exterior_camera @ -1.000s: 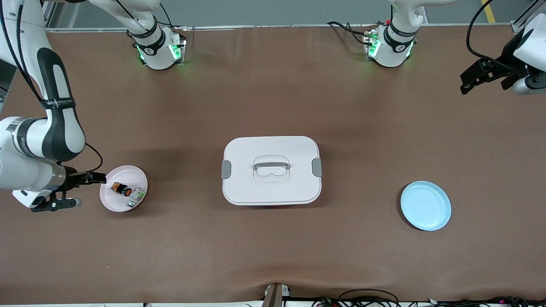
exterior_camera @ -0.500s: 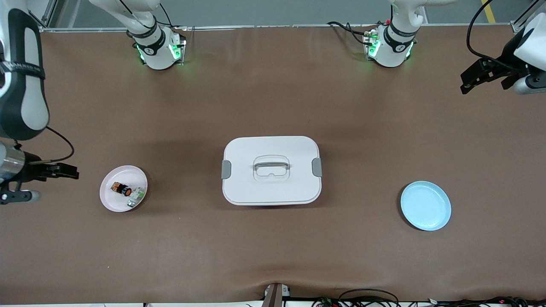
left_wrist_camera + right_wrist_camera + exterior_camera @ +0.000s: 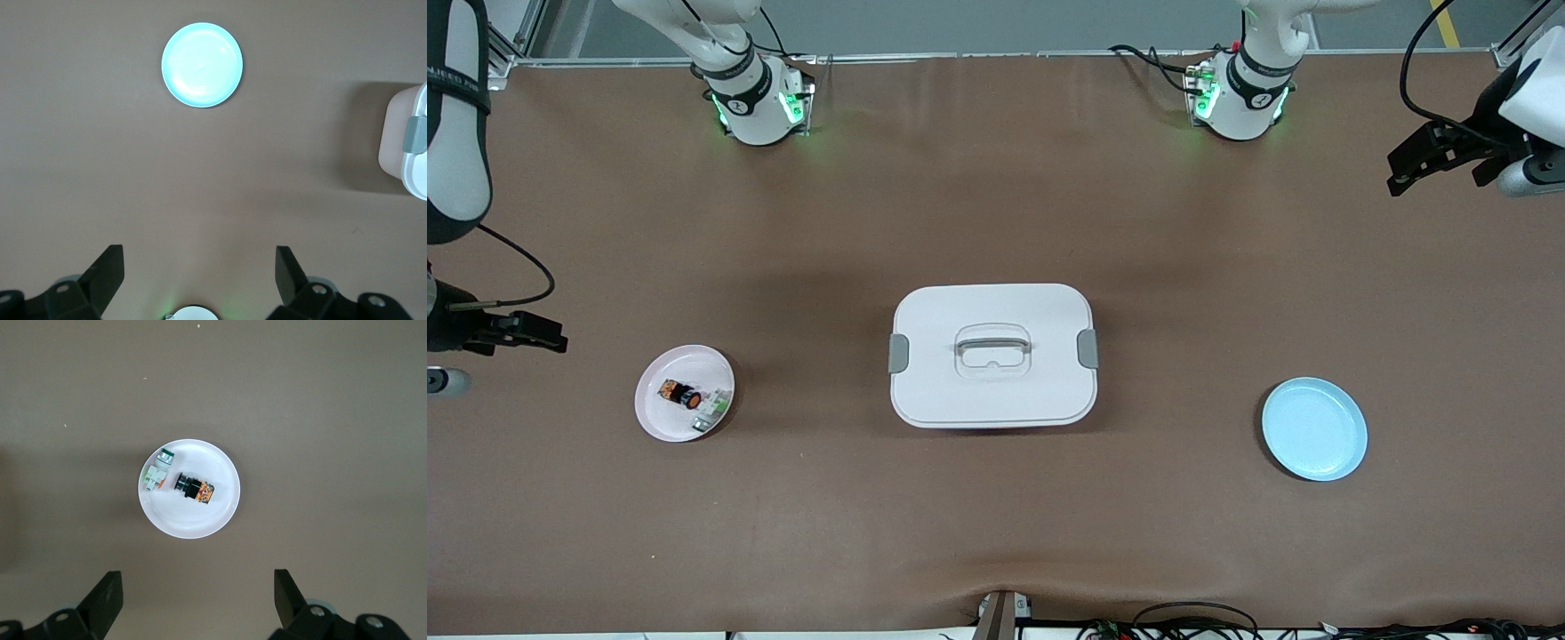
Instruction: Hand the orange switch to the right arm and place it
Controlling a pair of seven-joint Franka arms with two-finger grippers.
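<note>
No readable labels; black orange-capped orange switch lies flat in pink round plate, cap toward bench centre; left gripper and right gripper fingers wide, empty.

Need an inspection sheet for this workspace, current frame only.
Surface: brown table, creased at the camera edge.
Job's things: orange switch on the pink plate, beside a green-and-white part; blue plate bare.
Clutter: lidded white box mid-table.
Grippers: right gripper open, above the pink plate; left gripper open, waiting at its end.
Cables: loose wires along the camera edge.
Surroundings: two other robot arms at the far table edge, floor beyond.
</note>
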